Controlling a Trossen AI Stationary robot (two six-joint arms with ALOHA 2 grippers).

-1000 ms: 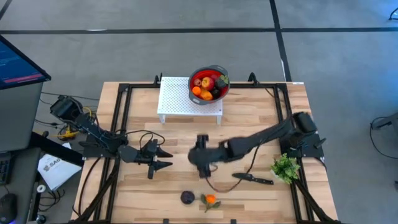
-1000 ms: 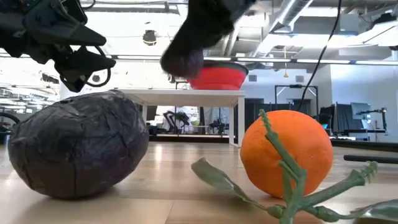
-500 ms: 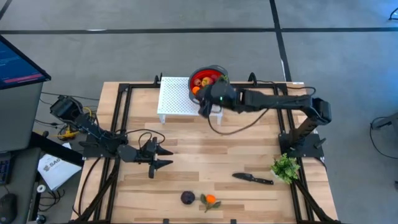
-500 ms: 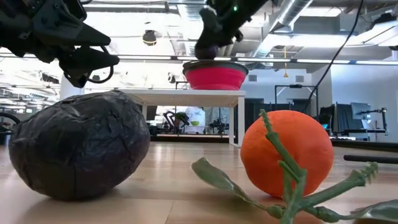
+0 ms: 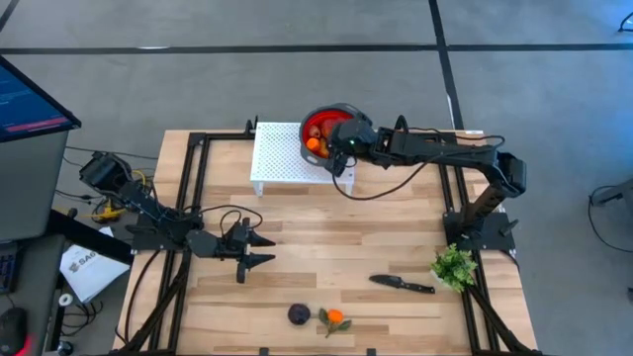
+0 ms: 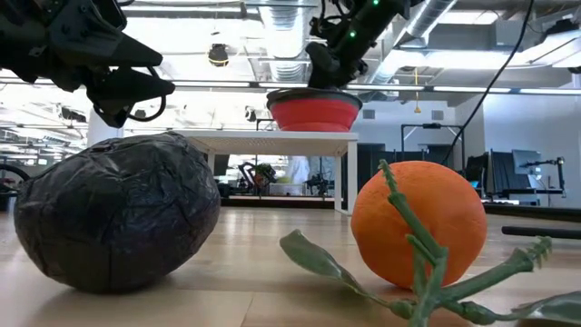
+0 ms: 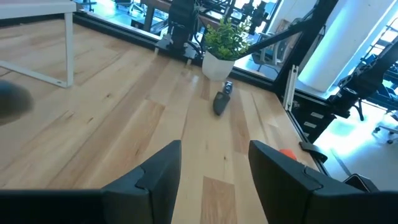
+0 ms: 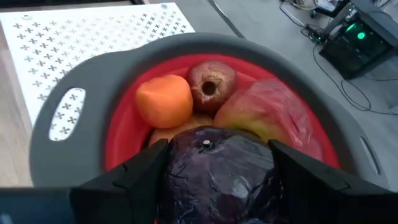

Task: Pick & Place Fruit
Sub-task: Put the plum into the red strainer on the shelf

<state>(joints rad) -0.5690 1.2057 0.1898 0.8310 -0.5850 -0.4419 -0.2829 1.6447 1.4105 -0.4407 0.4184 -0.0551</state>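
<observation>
My right gripper (image 5: pixel 343 136) hovers over the red bowl with a grey rim (image 5: pixel 315 116), which stands on a white perforated stand (image 5: pixel 282 153) at the table's far side. It is shut on a dark purple fruit (image 8: pixel 214 168). Inside the bowl lie a small orange fruit (image 8: pixel 165 99), a dark red fruit (image 8: pixel 211 84) and a red-yellow fruit (image 8: pixel 270 115). Near the front edge a second dark purple fruit (image 5: pixel 298 314) and an orange with green leaves (image 5: pixel 336 317) rest on the wood. My left gripper (image 5: pixel 259 250) waits open above the table's left-middle. My right gripper pinches the dark purple fruit between its two fingers (image 8: pixel 134 177), one on each side of its round body (image 8: pixel 180 162). The fingers slant down from the table's right side. The fruit is lifted over the fruit in the bowl; whether it touches them I cannot tell.
A black knife (image 5: pixel 401 284) lies on the table's right-front part, with a green leafy bunch (image 5: pixel 454 265) beside it near the right edge. In the low view the near purple fruit (image 6: pixel 118 211) and the orange (image 6: pixel 418 222) fill the foreground. Black frame rails run along the table's sides.
My right gripper has carried the dark purple fruit from the middle of the table up and toward the far edge, reaching the bowl's near rim half a second ago, then shifting on over the bowl's inside. It has stayed shut on the fruit.
</observation>
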